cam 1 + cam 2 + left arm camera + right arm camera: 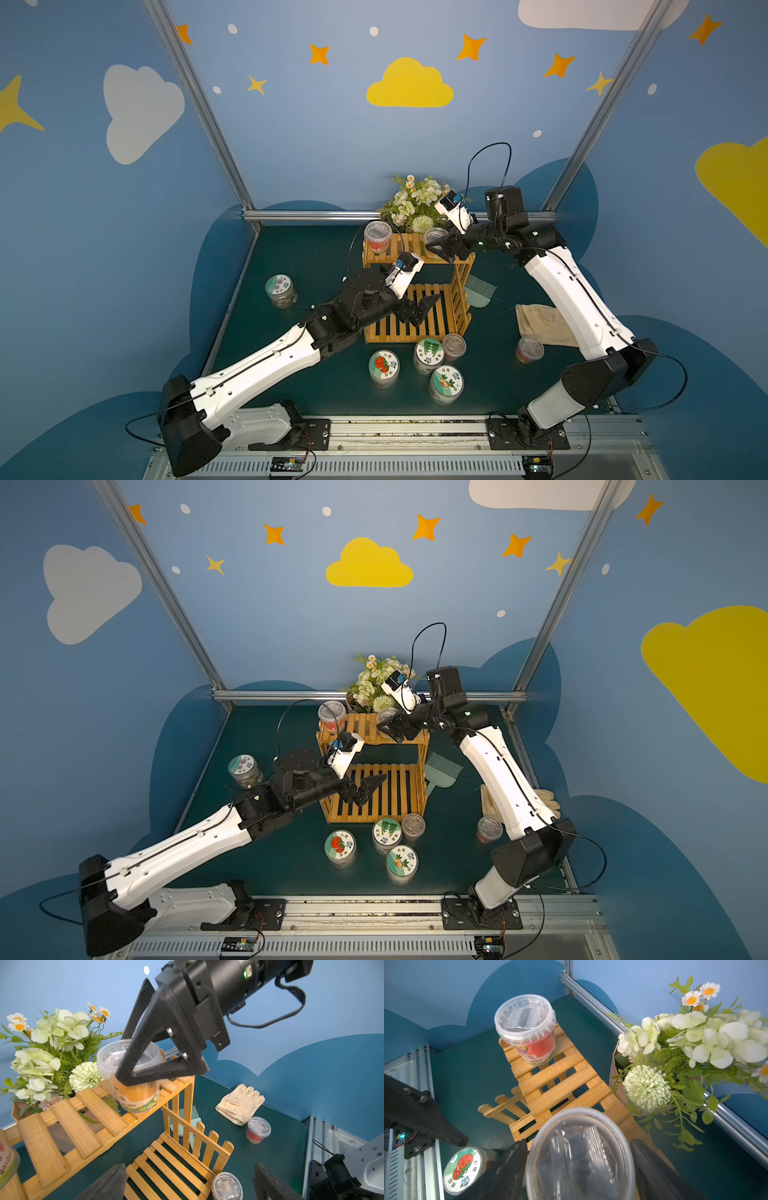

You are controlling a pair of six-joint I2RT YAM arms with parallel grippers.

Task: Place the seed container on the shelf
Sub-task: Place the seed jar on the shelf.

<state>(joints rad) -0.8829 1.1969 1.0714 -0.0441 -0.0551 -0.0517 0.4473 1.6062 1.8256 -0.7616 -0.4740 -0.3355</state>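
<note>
Seed container (579, 1153) — a clear tub with an orange label — sits between the right gripper's (578, 1144) fingers (508, 1167), which are closed against its two sides. In the left wrist view its base rests on the slats of the shelf's (97, 1111) top tier, at the end of that tier nearest the right arm. A red-labelled tub (529, 1028) stands at the opposite end of the same tier, well apart from it. A pot of pale flowers (645, 1086) is just behind the shelf. The left gripper (426, 309) hangs over the lower tier with its fingers spread wide and nothing between them. In front of the shelf, on the green table (316, 257), stands a cluster of lidded jars (383, 365) — and a cream glove (241, 1103) lies off to the right side.
</note>
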